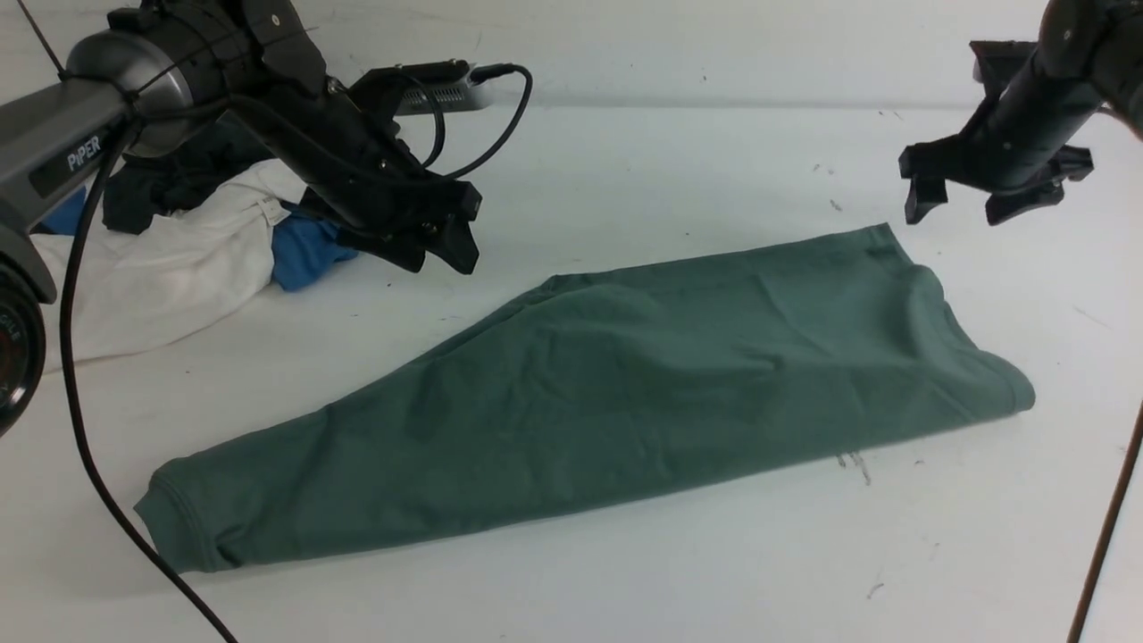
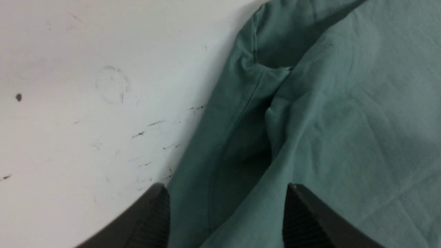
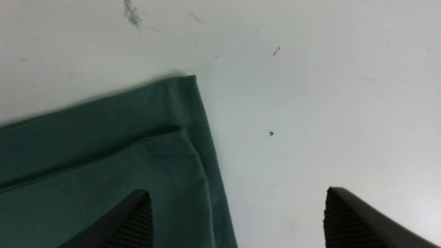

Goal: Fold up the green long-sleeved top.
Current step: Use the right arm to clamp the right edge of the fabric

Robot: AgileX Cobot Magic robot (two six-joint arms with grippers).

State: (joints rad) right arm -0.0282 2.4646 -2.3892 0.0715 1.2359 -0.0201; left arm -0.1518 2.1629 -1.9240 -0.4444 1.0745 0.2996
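The green long-sleeved top (image 1: 625,384) is plain muted sage — the table (image 1: 670,179) white with dark scuffs; white garment (image 1: 161,277), blue garment (image 1: 308,254), dark garment (image 1: 161,192)

Green top (image 2: 327,120) under the spread left gripper (image 2: 227,193)
A folded seam bunches beside the scuffed white table (image 2: 86,103); jaws apparently clear of the cloth.

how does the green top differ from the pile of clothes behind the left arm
The green top lies flat as one long, fairly smooth strip across the table's middle; the pile of clothes is a crumpled heap at the far left. The green top is a single colour; the pile of clothes mixes white, blue and dark pieces. Both rest on the white table.
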